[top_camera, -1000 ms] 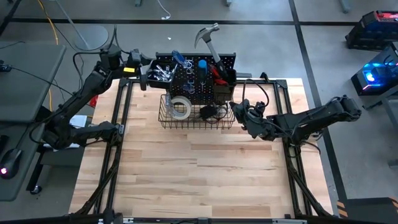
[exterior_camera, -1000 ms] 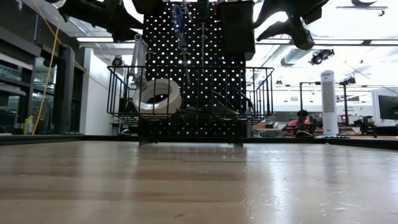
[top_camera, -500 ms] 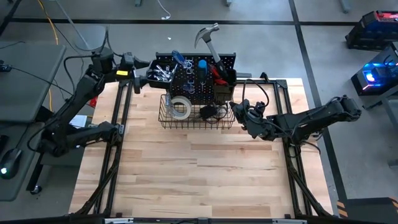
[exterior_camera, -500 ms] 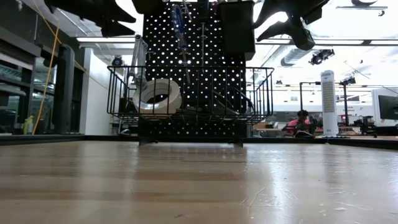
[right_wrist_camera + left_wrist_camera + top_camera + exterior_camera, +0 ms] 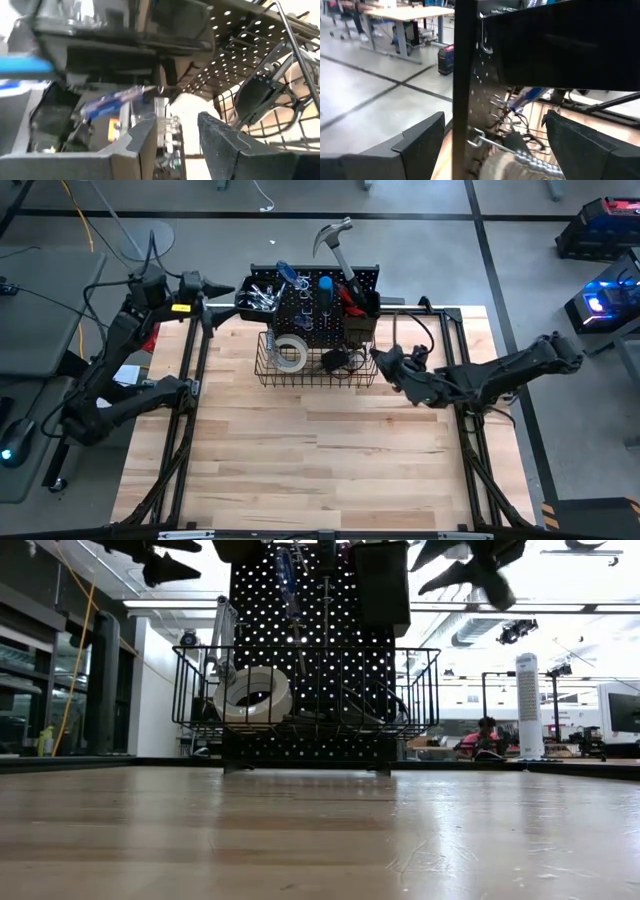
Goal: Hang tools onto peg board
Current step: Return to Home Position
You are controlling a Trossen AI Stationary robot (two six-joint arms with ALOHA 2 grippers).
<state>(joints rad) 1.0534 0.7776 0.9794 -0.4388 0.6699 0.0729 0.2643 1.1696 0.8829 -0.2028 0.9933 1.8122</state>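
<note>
The peg board [image 5: 300,315] stands upright at the middle of the far edge of the table [image 5: 330,470]; its left bin [image 5: 245,305] holds silver wrenches [image 5: 262,294], and its right bin [image 5: 365,308] holds the hammer [image 5: 338,245], whose head rises above the board, with red-handled pliers [image 5: 349,296] beside it; a blue-handled screwdriver [image 5: 325,283] hangs between the bins; the wire basket [image 5: 268,372] on the board's front holds the white tape roll [image 5: 291,352] at its left side and a dark object [image 5: 335,360] nearer its right; the left gripper [image 5: 222,287] hovers just off the board's left edge, beside the left bin, fingers [image 5: 420,140] spread wide and empty; the right gripper [image 5: 378,356] hangs at the basket's right end, fingers [image 5: 220,135] parted by a narrower gap, gripping nothing.
</note>
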